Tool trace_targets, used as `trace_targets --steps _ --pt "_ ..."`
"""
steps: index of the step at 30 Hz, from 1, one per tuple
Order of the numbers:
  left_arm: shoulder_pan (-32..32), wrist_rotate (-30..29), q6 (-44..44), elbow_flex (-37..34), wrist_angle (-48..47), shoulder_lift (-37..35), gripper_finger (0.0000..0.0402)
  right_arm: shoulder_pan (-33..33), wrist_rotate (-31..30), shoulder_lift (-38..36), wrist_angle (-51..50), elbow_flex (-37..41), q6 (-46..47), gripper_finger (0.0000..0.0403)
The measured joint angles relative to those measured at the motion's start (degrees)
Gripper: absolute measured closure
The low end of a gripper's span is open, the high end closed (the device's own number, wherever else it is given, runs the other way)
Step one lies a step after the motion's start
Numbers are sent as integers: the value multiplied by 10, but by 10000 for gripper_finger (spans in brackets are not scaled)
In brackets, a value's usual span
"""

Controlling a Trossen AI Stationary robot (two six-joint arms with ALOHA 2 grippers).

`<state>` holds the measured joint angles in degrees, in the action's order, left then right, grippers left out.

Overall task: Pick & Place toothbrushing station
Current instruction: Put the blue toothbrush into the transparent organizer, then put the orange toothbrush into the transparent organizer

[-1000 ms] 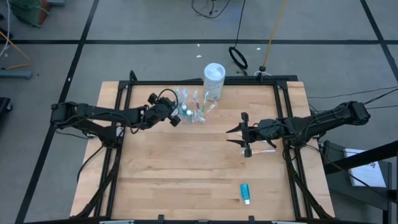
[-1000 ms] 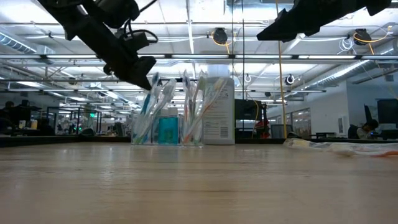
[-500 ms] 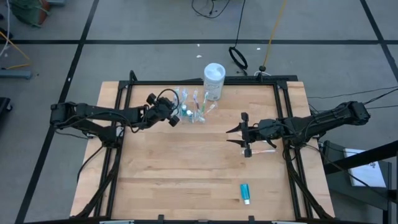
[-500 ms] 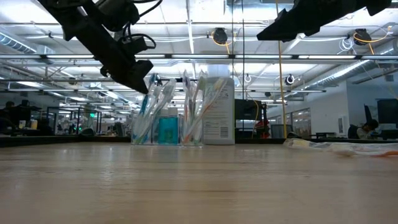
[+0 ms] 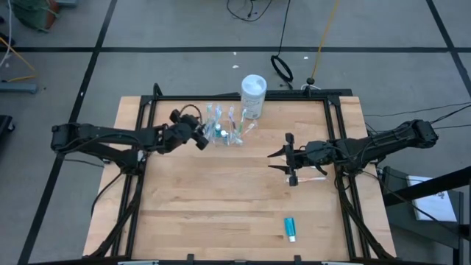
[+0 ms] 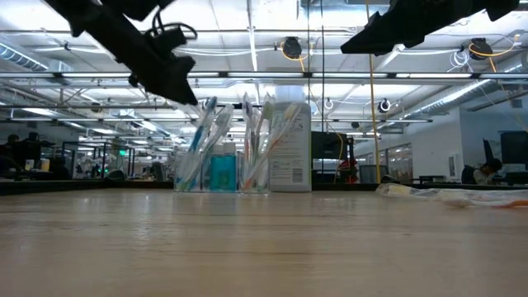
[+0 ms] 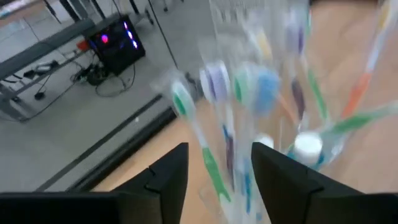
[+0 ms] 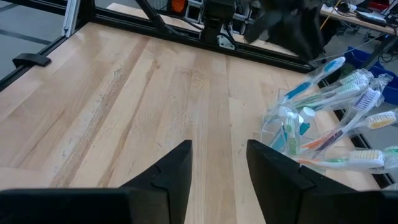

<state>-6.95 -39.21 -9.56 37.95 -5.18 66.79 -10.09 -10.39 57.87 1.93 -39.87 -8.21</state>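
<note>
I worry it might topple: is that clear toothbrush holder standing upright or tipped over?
Upright. The clear holder stands flat on the table beside the white tub, brushes pointing up, nothing gripping it.

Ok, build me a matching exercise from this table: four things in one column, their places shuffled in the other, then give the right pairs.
Things:
1. toothbrushing station
2. white tub
3. blue tube
4. right gripper

Places:
A. lying near the table's front edge, right of centre
B. standing at the table's far edge
C. hovering open over the table's right half
D. standing just beside the left gripper, near the far edge

Pairs: 1-D, 2-B, 3-A, 4-C
</note>
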Motion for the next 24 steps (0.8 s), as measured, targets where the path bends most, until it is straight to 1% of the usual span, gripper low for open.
trace_targets --steps 3,7,9,12,14,16,24 --pt "1 -2 -5 0 1 -29 218 0 0 0 0 0 0 257" --pt "2 17 -36 0 -3 -42 218 0 0 0 0 0 0 257" --pt "7 49 -36 0 -4 -43 218 0 0 0 0 0 0 257" --pt "17 117 -10 0 -7 -42 218 0 0 0 0 0 0 257" --pt "26 149 10 0 -6 -41 218 0 0 0 0 0 0 257" --pt "34 155 19 0 -7 -40 218 0 0 0 0 0 0 257" --pt "41 142 22 0 -6 -40 218 0 -7 0 4 0 0 257"
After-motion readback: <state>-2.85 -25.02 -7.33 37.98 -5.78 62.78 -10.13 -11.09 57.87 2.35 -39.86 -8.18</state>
